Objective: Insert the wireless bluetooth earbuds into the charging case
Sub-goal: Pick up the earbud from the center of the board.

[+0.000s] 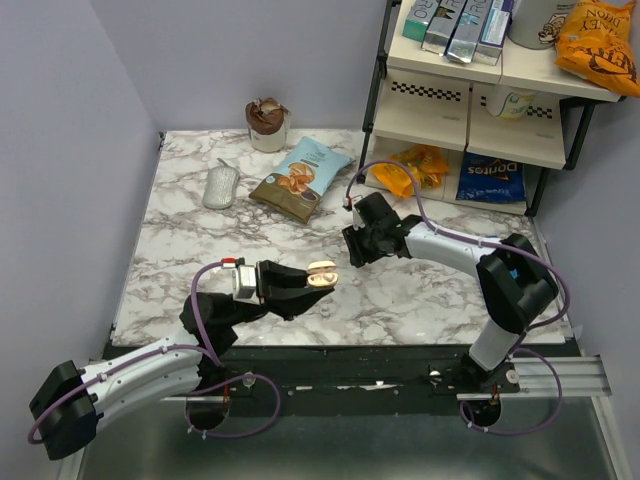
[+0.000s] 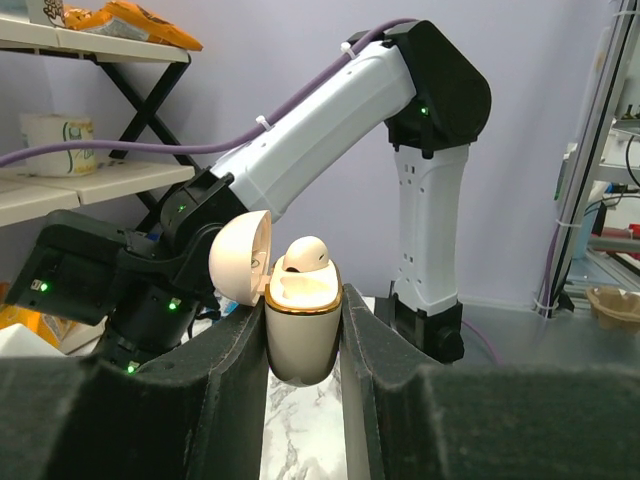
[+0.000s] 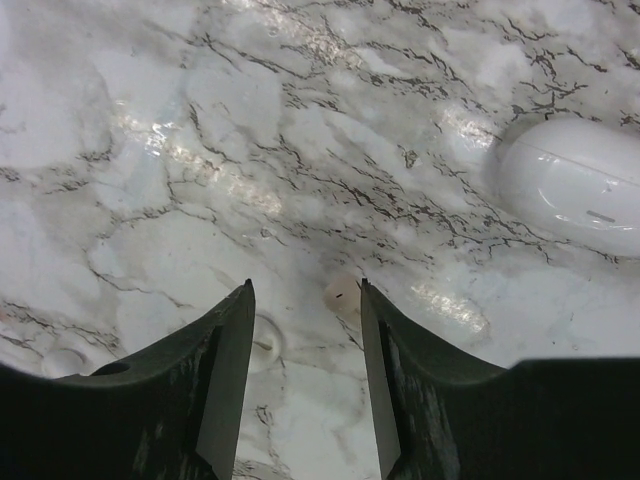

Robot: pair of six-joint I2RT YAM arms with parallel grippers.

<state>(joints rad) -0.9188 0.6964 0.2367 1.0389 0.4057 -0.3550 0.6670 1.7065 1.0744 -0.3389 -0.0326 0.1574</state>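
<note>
My left gripper [image 2: 300,310] is shut on the cream charging case [image 2: 303,345] and holds it upright above the marble. The case's lid [image 2: 238,262] is swung open to the left, and one earbud [image 2: 303,254] sits in the case. From above, the case [image 1: 322,275] is near the table's front middle. My right gripper [image 3: 305,285] points down at the table with its jaws open. A second earbud [image 3: 342,296] lies on the marble between them, close to the right finger [image 3: 385,370]. In the top view the right gripper [image 1: 355,250] hides that earbud.
A smooth white rounded object [image 3: 580,185] lies on the marble beyond the right gripper. A small pale disc [image 3: 264,342] lies by its left finger. A grey oval object [image 1: 221,186], a snack bag [image 1: 302,178] and a cup [image 1: 267,123] are at the back. A shelf rack [image 1: 470,90] is at right.
</note>
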